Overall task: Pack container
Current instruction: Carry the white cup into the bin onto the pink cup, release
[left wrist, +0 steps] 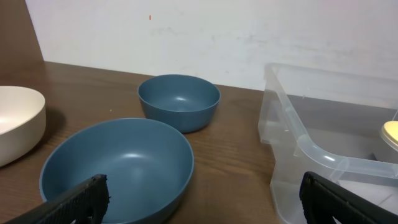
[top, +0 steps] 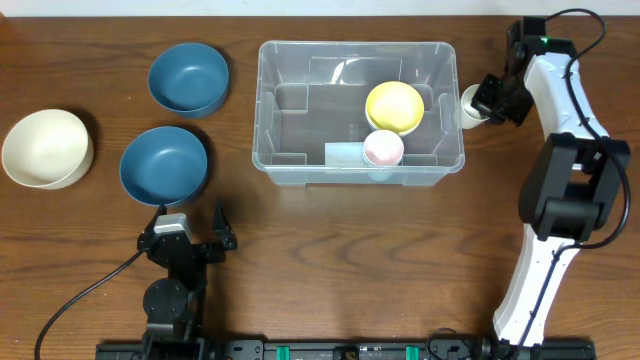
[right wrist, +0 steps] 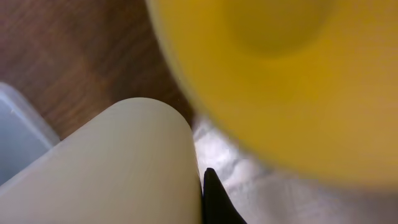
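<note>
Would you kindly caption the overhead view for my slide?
Overhead: clear container holding a yellow bowl and a pink bowl.

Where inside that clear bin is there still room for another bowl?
The left half of the container is bare, bordered by its left wall and by the yellow bowl and small pink bowl. The right half is crowded: both bowls sit there, and the right end effector holds a cream cup just outside that wall.

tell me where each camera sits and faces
Overhead: above the table, looking down on the container, left gripper and right gripper.
Left wrist: low at the front, facing the far wall past the near blue bowl; own fingers below.
Right wrist: tight against a cream cup; one fingertip shows.
Overhead and left wrist share that bowl and container.
</note>
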Controlling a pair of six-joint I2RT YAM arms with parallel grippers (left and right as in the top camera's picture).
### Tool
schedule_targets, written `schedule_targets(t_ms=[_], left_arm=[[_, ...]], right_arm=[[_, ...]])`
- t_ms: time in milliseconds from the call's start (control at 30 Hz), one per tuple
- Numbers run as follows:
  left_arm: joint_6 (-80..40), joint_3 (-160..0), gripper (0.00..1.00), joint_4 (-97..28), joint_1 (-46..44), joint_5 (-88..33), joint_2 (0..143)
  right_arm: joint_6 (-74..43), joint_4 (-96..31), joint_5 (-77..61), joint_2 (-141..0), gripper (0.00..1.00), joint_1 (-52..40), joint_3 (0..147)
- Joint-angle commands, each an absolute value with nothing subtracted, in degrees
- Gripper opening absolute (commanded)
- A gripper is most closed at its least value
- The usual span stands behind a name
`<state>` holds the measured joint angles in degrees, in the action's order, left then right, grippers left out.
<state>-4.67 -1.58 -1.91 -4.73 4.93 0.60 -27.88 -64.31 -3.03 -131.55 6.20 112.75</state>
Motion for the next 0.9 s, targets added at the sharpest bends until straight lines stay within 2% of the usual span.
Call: schedule_targets(t_ms=[0,233,400,600,867], left_arm=[[-4.56,-0.27,0.98,-3.79,-4.95,6.04,0.34],[-4.56,-0.27,0.98,-3.79,-4.95,6.04,0.34],[-4.56,-0.27,0.98,-3.79,-4.95,6.04,0.34],[-4.56,-0.27,0.98,-3.79,-4.95,6.04,0.34],[-4.56,-0.27,0.98,-3.79,-4.95,6.04,0.34]], right_arm=[[-26.26,-65.32,-2.96,-123.26,0.01,6.15,113.14],[-23.07,-69.01,-3.11,-109.34,0.01,5.32,113.14],[-19.22,-73.06,-3.49,-101.89,0.01,0.71,113.14],[-17.02,-76.99,-3.40,-101.01,0.02,-9.67,112.77],[-19.31,-73.49,0.84,-101.25,0.01,-19.73,105.03]])
